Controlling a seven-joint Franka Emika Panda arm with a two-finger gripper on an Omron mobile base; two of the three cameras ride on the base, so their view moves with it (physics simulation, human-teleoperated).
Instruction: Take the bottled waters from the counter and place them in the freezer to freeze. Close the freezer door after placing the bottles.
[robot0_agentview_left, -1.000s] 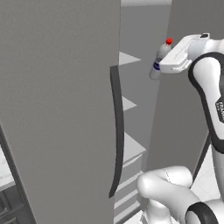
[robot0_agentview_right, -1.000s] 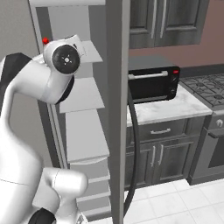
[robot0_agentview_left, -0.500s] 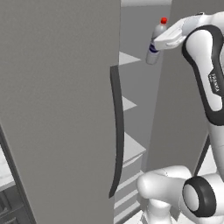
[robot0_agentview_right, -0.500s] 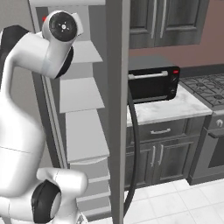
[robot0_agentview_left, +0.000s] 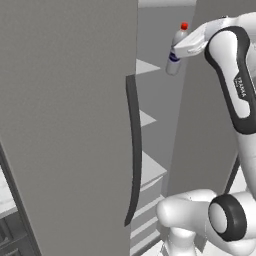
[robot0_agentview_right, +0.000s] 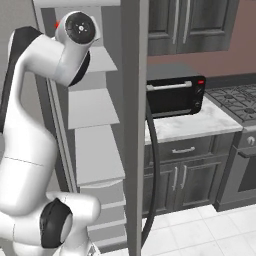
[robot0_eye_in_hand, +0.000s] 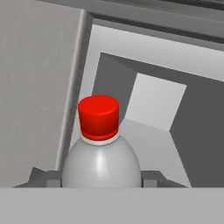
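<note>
The freezer's (robot0_agentview_left: 65, 100) open door with its dark handle (robot0_agentview_left: 133, 150) stands left of the arm; white shelves (robot0_agentview_right: 95, 107) inside look bare. The end effector (robot0_agentview_left: 181, 49), clamped on the red-capped bottle (robot0_agentview_left: 175, 50), holds it high at the freezer's upper shelf. A toaster oven (robot0_agentview_right: 175, 94) sits on the counter (robot0_agentview_right: 200, 125).

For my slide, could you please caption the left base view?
The hand lifts the red-capped bottle toward the open freezer's upper shelves.

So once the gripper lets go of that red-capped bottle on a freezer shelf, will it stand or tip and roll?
The red-capped bottle is tall and narrow, so it probably tips easily unless set down upright. Its round body would likely roll once down. The gripper holds it near upright now, which helps.
</note>
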